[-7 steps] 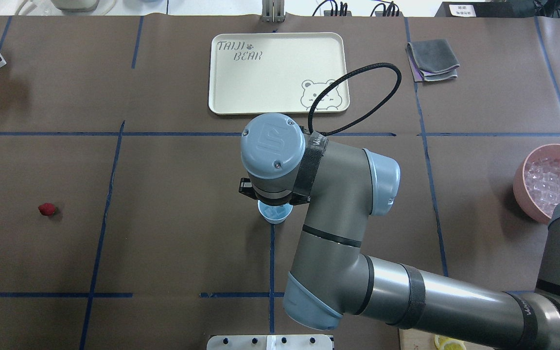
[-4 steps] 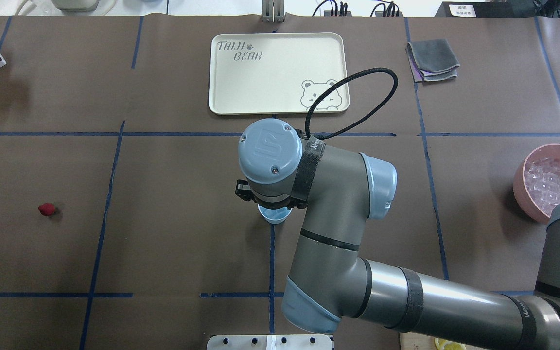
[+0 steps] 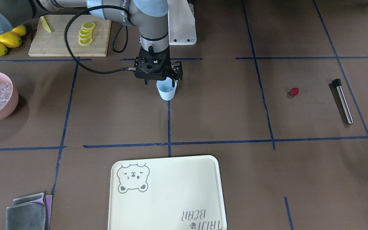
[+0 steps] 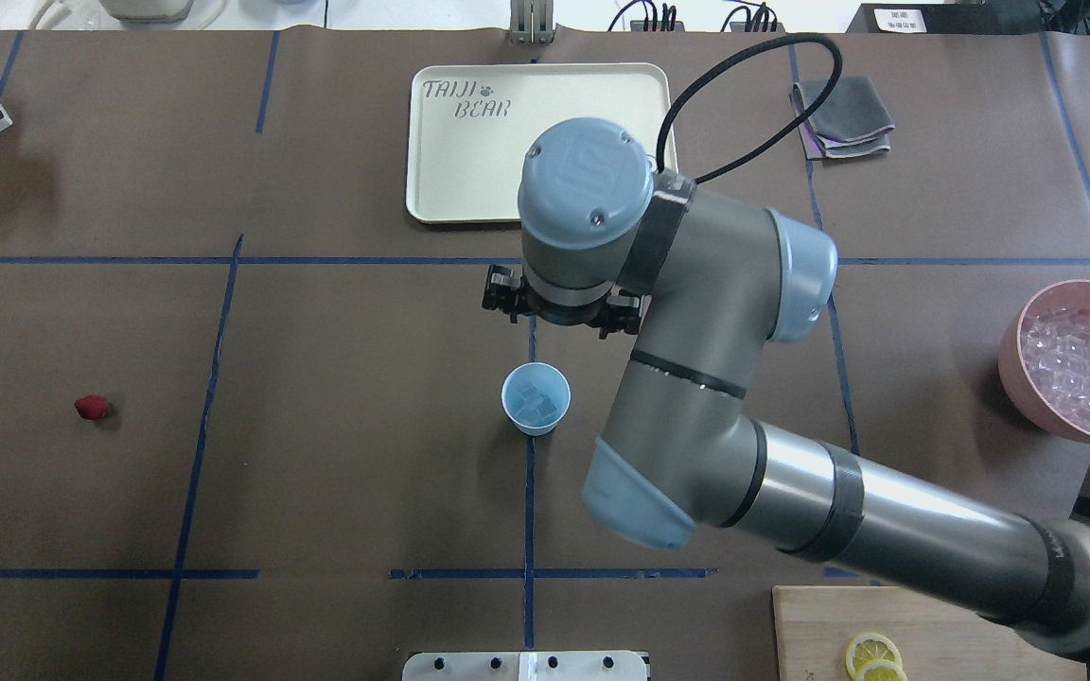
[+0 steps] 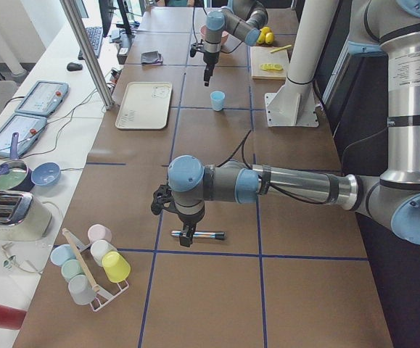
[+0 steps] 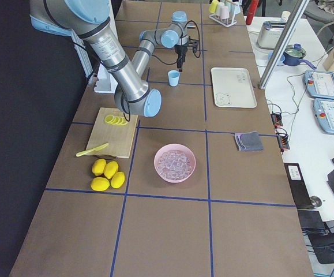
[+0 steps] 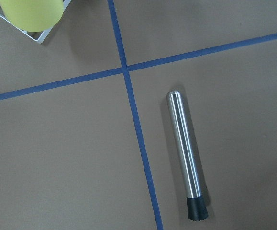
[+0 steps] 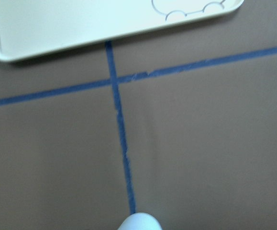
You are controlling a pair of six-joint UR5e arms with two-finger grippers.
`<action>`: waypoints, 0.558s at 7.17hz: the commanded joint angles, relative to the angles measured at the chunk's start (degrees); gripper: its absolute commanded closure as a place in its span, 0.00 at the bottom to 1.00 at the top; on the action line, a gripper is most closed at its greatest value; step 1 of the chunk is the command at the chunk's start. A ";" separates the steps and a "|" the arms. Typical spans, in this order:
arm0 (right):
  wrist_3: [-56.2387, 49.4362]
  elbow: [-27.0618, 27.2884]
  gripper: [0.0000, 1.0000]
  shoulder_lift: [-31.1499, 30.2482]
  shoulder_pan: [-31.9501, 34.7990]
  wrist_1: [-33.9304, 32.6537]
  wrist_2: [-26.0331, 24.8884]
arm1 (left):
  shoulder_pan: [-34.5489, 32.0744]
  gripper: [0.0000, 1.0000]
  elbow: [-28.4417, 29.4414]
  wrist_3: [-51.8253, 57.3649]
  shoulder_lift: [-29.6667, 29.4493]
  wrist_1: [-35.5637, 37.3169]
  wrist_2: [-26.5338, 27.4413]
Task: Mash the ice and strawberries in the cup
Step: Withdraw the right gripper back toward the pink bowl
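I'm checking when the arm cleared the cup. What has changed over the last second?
The right gripper moved off the cup, away from the robot toward the tray, so the cup's mouth and the ice inside now show fully. It opened fully and released the cup. The cup, the strawberry and the pink bowl stayed where they were.
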 commanded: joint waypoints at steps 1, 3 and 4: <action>-14.89 4.09 0.01 -8.31 12.49 -0.07 8.69 | 1.10 0.00 -0.63 -0.44 -2.28 -0.05 0.00; -37.28 4.99 0.01 -19.03 24.01 0.54 13.96 | 1.10 0.00 -0.03 -0.36 -4.41 -5.19 0.00; -49.31 5.08 0.01 -24.31 30.50 0.55 17.91 | 1.37 0.00 1.20 -0.62 -4.49 -9.59 0.09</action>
